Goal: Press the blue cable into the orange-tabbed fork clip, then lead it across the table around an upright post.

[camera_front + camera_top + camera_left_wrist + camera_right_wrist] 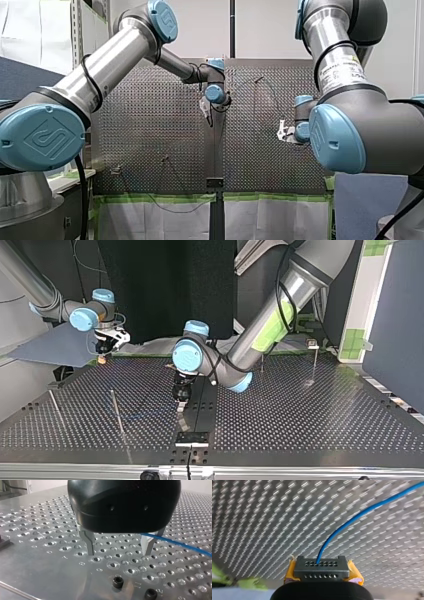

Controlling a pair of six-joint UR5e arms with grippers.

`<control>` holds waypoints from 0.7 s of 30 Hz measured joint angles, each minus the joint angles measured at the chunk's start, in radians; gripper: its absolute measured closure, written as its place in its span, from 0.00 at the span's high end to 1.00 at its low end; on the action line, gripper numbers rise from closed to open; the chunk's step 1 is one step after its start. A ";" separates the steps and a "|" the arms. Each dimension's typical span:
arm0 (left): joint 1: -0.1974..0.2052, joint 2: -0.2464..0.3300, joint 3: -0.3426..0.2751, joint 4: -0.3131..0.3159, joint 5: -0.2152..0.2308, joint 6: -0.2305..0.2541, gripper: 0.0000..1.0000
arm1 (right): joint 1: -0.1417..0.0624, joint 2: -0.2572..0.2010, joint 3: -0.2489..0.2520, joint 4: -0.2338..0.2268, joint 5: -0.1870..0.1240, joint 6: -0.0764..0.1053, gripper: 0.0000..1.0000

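In the right wrist view my right gripper is shut, its yellow pads clamping a dark grey perforated end block. The blue cable rises out of that block and arcs away over the perforated table. In the left wrist view my left gripper hovers just above the table, open, with nothing between its metal fingers. The blue cable runs past the outer side of one finger. In the top view my left gripper is mid-table and my right gripper is at the far left. I see no orange-tabbed clip.
Thin upright posts stand at the top view's left front; two more stand at its right back. A black block sits at the near edge. Two black set screws lie ahead of my left gripper.
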 joint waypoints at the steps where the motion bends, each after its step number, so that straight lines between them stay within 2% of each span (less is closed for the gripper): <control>1: 0.000 0.000 0.000 0.002 -0.002 0.001 0.91 | -0.009 0.013 0.001 -0.002 0.000 -0.003 0.00; 5: -0.001 0.000 0.000 0.007 -0.010 0.003 0.91 | -0.039 0.049 0.008 -0.014 -0.008 -0.003 0.00; 7: -0.001 0.000 0.000 0.008 -0.011 0.003 0.91 | -0.058 0.067 0.014 -0.029 -0.020 0.005 0.00; 10: -0.001 0.000 0.000 0.009 -0.012 0.003 0.91 | -0.074 0.091 0.018 -0.058 -0.034 0.017 0.00; 16: -0.002 0.000 0.000 0.009 -0.011 0.003 0.91 | -0.087 0.154 0.019 -0.105 -0.042 0.043 0.00; 21: -0.002 0.000 0.000 0.008 -0.011 0.003 0.91 | -0.089 0.189 0.018 -0.137 -0.044 0.056 0.00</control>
